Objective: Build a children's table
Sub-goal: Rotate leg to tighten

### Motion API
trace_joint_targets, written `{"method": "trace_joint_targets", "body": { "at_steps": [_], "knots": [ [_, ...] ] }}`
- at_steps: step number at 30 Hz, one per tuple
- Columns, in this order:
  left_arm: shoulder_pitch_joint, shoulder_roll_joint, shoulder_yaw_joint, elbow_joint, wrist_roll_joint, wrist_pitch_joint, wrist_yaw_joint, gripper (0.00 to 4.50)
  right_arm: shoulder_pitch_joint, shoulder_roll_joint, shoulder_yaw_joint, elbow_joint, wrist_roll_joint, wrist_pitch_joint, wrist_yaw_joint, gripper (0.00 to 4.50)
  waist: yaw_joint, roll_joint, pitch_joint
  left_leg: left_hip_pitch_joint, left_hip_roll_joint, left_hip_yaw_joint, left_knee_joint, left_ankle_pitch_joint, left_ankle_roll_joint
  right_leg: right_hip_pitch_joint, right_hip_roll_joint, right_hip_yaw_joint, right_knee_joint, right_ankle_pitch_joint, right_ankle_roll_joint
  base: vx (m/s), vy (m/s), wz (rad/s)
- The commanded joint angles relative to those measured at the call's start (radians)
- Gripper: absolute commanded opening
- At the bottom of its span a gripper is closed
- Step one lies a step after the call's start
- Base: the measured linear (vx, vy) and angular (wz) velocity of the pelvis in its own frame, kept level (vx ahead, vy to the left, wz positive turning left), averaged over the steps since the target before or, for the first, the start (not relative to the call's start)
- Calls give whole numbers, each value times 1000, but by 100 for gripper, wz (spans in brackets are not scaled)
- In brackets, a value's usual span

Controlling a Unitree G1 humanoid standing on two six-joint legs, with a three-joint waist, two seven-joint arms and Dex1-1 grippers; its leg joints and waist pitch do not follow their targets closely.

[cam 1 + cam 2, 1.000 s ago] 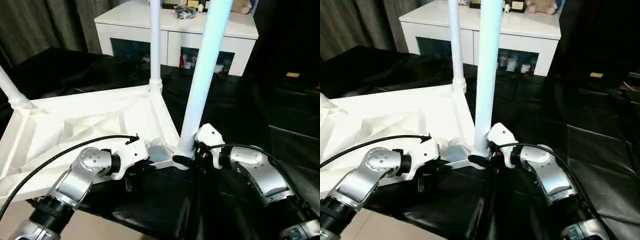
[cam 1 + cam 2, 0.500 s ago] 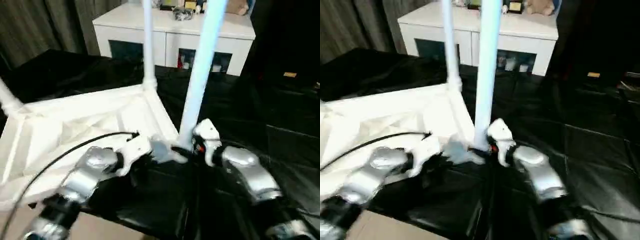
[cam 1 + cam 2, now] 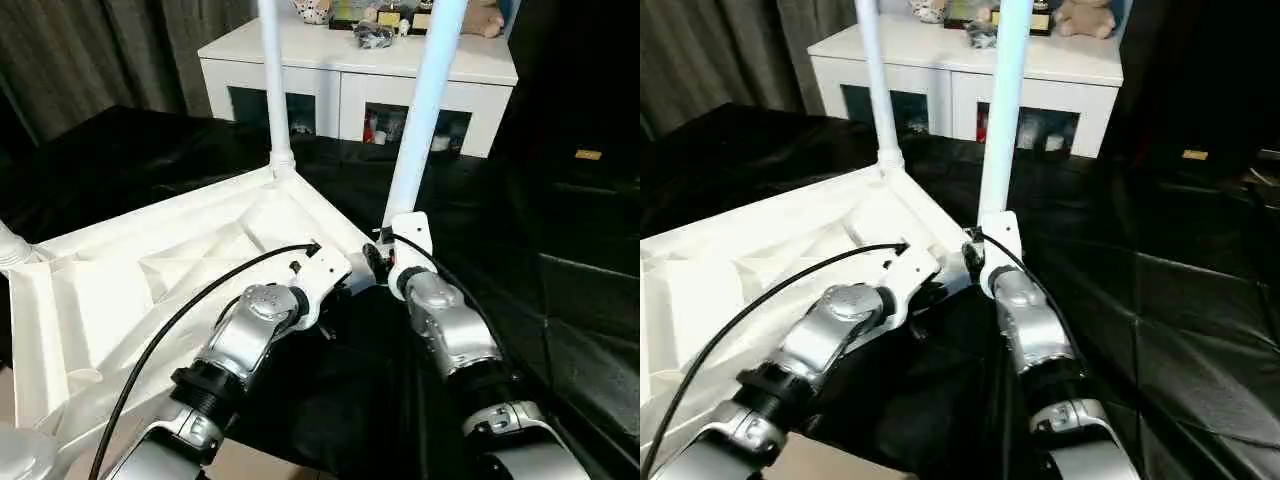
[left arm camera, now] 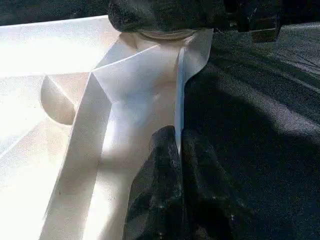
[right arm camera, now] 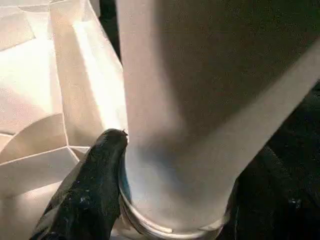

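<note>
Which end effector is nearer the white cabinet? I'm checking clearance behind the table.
Right. The right end effector grips the base of the near leg, on the side facing the robot. The left end effector pinches the tabletop rim just in front of that corner, farther from the cabinet.

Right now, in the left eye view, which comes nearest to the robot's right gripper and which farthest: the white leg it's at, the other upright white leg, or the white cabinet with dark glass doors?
1. Near white round leg, at the right gripper.
2. Far upright white leg, at the tabletop's far corner.
3. White cabinet with dark glass doors, at the back.
</note>
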Motion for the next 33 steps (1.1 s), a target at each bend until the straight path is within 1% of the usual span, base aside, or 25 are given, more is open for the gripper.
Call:
{"method": "trace_joint_targets", "body": {
  "at_steps": [1,2,3,4,5,6,7,8,9,10,11,12,13,14,15,16,17,18,20,21,22,25,28,31,33],
  "knots": [
    [9,43,44,48,40,-7,103,0,57,57,32,-10,58,7,86,326,0,-17,-31,2,25,-14,-86,-338,-2,17,-59,37,-104,-392,-97,0,0,0],
    [13,49,39,42,41,-6,93,0,58,52,33,-20,60,-1,97,340,2,-17,-35,1,27,-15,-86,-323,5,19,-61,38,-101,-373,-95,0,0,0],
    [19,62,28,31,41,-9,69,0,59,40,37,-36,61,-13,112,342,1,-15,-35,-4,26,-14,-86,-303,14,19,-59,38,-98,-331,-101,0,0,0],
    [26,73,20,21,39,-19,45,0,60,30,37,-45,62,-17,121,349,0,-15,-35,-9,27,-16,-89,-299,15,23,-61,37,-97,-323,-104,0,0,0],
    [33,88,12,10,39,-20,21,0,60,17,31,-54,70,-17,146,361,-12,-14,-33,-27,24,-21,-94,-284,10,36,-60,30,-92,-319,-107,0,0,0],
    [37,101,4,5,42,-35,-3,0,59,7,26,-61,77,-16,169,374,-14,-13,-39,-25,26,-22,-91,-267,8,38,-62,28,-91,-288,-110,0,0,0],
    [46,117,-5,-10,38,-44,-41,0,62,-9,21,-77,86,-15,192,374,-19,-16,-39,-20,26,-17,-86,-253,10,32,-59,29,-89,-243,-129,0,0,0],
    [71,166,-27,-58,29,-88,-136,0,75,-69,30,-127,104,-7,296,387,-15,-16,-38,-14,27,-16,-85,-254,15,31,-61,30,-91,-234,-139,0,0,0],
    [79,184,-36,-73,24,-116,-169,0,80,-91,38,-144,107,-3,335,387,-13,-19,-42,-20,28,-16,-81,-225,31,39,-62,32,-84,-191,-150,0,0,0],
    [90,202,-38,-97,11,-108,-205,0,92,-126,52,-166,114,0,399,387,-11,-16,-43,-18,29,-14,-80,-206,37,38,-62,32,-83,-165,-156,0,0,0],
    [97,213,-39,-113,1,-98,-227,0,101,-147,60,-180,119,1,440,387,-9,-16,-44,-13,29,-8,-72,-172,49,34,-58,34,-76,-94,-180,54,-10,1],
    [105,229,-44,-127,-10,-123,-261,0,113,-178,74,-200,126,0,498,387,-5,-15,-46,-18,28,-7,-69,-133,62,41,-57,31,-68,-21,-202,54,-10,1],
    [112,243,-48,-140,-24,-141,-296,0,125,-205,86,-216,131,-3,547,387,-2,-14,-49,-17,27,-6,-65,-103,73,41,-55,30,-62,42,-218,51,-4,-1],
    [120,262,-54,-156,-33,-140,-323,0,144,-246,108,-237,130,-32,618,387,1,-14,-50,-15,28,-5,-62,-94,81,41,-54,30,-58,72,-225,0,0,0],
    [126,282,-61,-165,-36,-160,-349,0,163,-286,133,-256,127,-56,687,387,5,-14,-55,-17,28,-5,-55,-55,98,46,-53,30,-49,154,-240,0,0,0],
    [130,295,-65,-171,-41,-176,-369,0,178,-316,151,-267,124,-76,735,387,5,-14,-55,-19,28,-4,-54,-39,105,45,-52,30,-46,188,-248,0,0,0],
    [136,307,-64,-183,-54,-178,-394,0,194,-349,171,-275,118,-103,789,387,9,-11,-59,-15,28,-3,-48,-25,121,40,-51,28,-42,233,-266,0,0,0],
    [141,314,-60,-194,-63,-179,-413,0,205,-373,184,-284,120,-112,829,387,11,-13,-58,-17,28,-2,-45,-17,134,42,-50,29,-37,263,-278,0,0,0],
    [145,322,-54,-206,-75,-179,-432,0,217,-392,191,-299,134,-111,873,387,9,-12,-52,-18,31,-3,-49,-52,138,40,-51,26,-41,220,-284,0,0,0],
    [151,334,-47,-225,-88,-181,-463,0,227,-411,194,-317,161,-103,930,387,8,-8,-49,-15,33,-4,-52,-89,128,39,-53,25,-45,158,-289,0,0,0],
    [152,337,-47,-229,-92,-181,-472,0,227,-411,193,-318,166,-105,939,387,8,-9,-48,-14,35,-5,-54,-108,121,40,-54,25,-48,128,-287,0,0,0],
    [153,344,-47,-241,-102,-182,-492,0,220,-400,183,-318,181,-119,947,387,3,-11,-41,-10,38,-5,-64,-197,81,36,-58,28,-61,-34,-271,0,0,0],
    [158,350,-48,-260,-119,-179,-514,0,204,-375,164,-315,209,-137,946,387,-1,-12,-41,-10,37,-5,-65,-202,66,34,-58,30,-63,-64,-260,0,0,0],
    [164,351,-49,-274,-129,-170,-530,0,191,-367,163,-291,195,-149,935,387,1,-12,-43,-11,36,-4,-62,-173,67,33,-58,32,-59,-29,-262,0,0,0],
    [165,350,-48,-279,-132,-167,-535,0,187,-364,162,-283,197,-152,942,387,4,-12,-46,-10,35,-3,-58,-141,78,33,-56,31,-54,21,-270,0,0,0]
  ]
}}
